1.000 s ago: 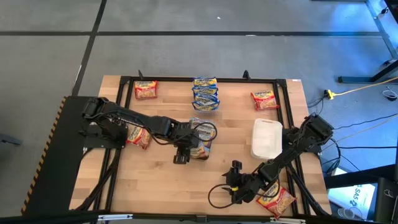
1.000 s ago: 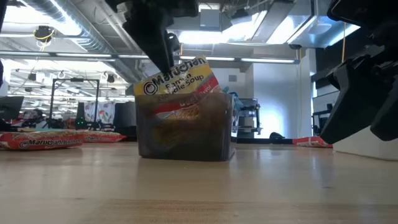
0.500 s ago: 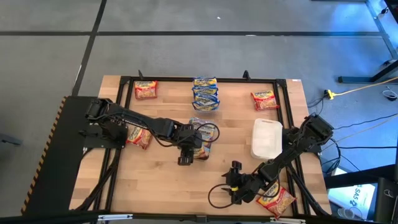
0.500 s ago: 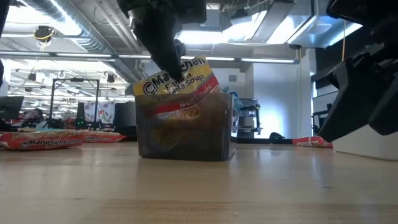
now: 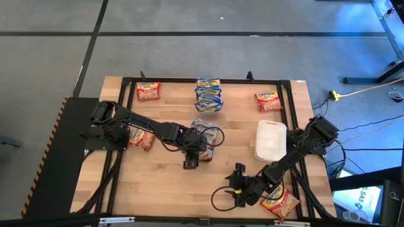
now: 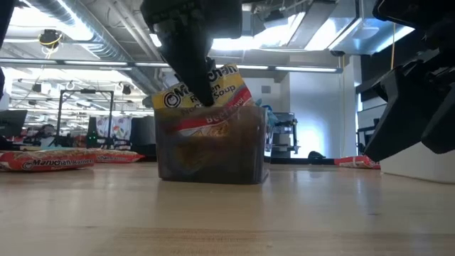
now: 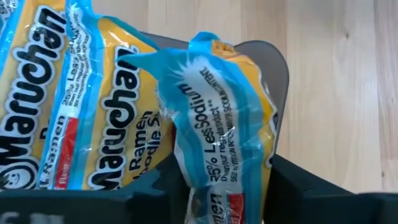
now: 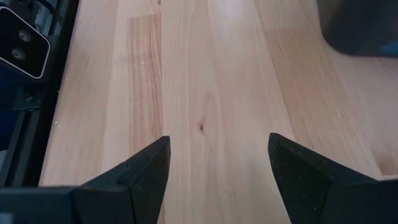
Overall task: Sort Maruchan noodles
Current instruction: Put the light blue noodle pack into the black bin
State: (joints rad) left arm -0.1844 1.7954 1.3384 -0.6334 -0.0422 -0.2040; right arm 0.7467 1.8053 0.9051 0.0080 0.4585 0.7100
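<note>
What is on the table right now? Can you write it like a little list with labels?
table: wooden top
basket: dark mesh basket mid-table, packets sticking out
left end effector: over the basket, fingers around a blue packet
right end effector: open, above bare wood near the front edge
blue stack: at the back edge
tub: white tub on the right side
loose packets

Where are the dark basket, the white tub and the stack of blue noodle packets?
dark mesh basket (image 6: 213, 153): low view, its front wall.
white tub (image 5: 270, 140): high view, middle of its top.
stack of blue noodle packets (image 5: 208, 94): high view, middle packet.
</note>
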